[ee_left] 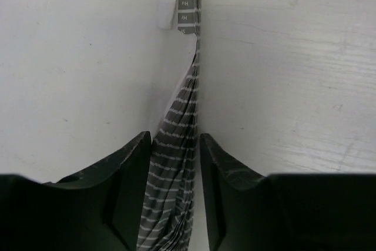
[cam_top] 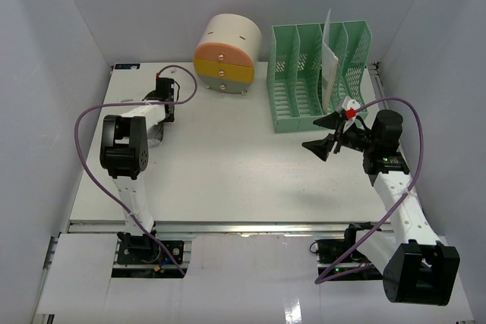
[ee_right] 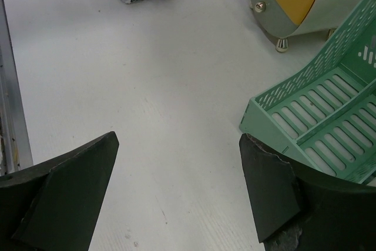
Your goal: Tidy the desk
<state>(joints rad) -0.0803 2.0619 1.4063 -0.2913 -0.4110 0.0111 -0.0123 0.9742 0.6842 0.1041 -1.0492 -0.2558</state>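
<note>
Left gripper (ee_left: 175, 139) straddles the striped plastic bag on the desk (cam_top: 228, 176), far left; we can't tell if it pinches. Floppy plastic could slip or crumple. Right gripper (ee_right: 178, 139) spread, empty.

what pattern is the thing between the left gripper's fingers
Striped item: dark grey with thin pale lines, clearest in left wrist view.
</note>
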